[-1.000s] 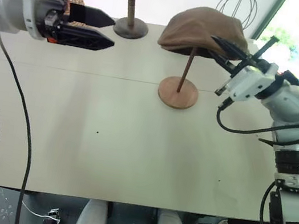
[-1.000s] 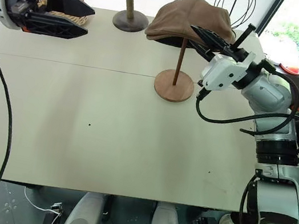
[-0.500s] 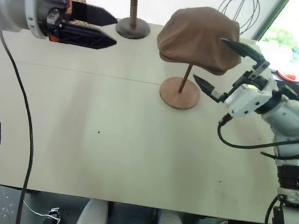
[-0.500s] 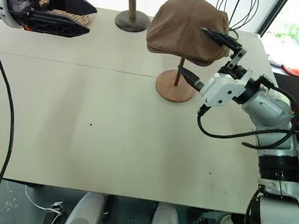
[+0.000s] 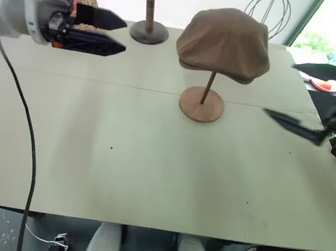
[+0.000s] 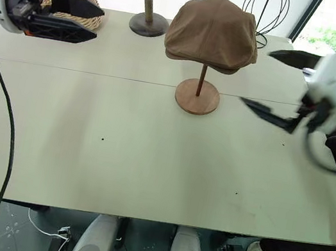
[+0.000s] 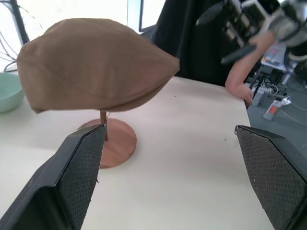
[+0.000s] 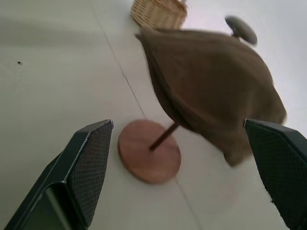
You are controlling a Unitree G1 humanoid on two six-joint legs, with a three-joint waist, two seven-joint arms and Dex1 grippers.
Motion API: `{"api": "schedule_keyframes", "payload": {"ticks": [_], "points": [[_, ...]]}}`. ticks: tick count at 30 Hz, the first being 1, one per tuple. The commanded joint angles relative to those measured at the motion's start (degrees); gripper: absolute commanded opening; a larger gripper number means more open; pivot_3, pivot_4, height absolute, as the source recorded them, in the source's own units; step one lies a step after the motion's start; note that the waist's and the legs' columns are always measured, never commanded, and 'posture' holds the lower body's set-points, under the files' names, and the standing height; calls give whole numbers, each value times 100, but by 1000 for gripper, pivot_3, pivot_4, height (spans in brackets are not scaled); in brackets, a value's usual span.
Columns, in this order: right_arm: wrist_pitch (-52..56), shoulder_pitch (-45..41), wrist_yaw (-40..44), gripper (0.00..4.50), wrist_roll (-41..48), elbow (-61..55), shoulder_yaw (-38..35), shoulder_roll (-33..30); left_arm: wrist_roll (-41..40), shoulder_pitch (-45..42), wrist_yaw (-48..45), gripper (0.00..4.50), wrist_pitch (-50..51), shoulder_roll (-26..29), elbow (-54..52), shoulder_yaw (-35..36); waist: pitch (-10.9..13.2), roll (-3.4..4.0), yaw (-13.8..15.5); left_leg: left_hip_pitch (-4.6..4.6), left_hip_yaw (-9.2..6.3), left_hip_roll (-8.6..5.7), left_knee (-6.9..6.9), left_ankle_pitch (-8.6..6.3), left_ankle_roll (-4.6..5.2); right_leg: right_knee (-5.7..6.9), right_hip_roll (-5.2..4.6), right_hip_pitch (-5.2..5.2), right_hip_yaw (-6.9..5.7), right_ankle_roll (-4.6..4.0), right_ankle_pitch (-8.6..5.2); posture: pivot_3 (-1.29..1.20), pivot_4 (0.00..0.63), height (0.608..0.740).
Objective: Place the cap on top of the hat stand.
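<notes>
One soft brown cap [image 5: 225, 42] (rounded oval) tops the thin-rodded hat stand [image 5: 202, 103].

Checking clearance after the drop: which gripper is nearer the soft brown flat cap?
Right. The right gripper hangs open just off the soft brown flat cap; the left gripper, open, is farther off, by the basket.

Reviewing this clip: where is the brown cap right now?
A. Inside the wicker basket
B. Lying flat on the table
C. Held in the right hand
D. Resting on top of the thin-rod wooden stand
D. The cap sits on the stand, covering its top disc, while the right hand hangs open beside it, apart from the cap, with nothing in it.
</notes>
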Motion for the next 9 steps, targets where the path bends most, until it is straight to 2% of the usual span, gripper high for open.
{"api": "schedule_keyframes", "payload": {"ticks": [1,5,9], "points": [[468,-410,664,4458,269,754,-125,-370,50,-21,-79,4500,-175,204,-74,210,1,0,-3,0,0,1,-1,0,0,0,0,-1,0,0,0,0,150,728],[1322,-904,1354,4458,501,1401,277,-694,106,57,-189,4500,-276,424,-26,237,2,4,-28,-4,4,1,-9,-2,1,-3,0,-13,3,-1,-1,0,150,728],[1515,-1476,1550,4458,422,1586,554,-594,135,144,-206,4500,-315,535,-93,229,4,7,-29,-5,10,2,-12,-6,8,-2,0,-20,7,0,-1,0,150,728]]}}
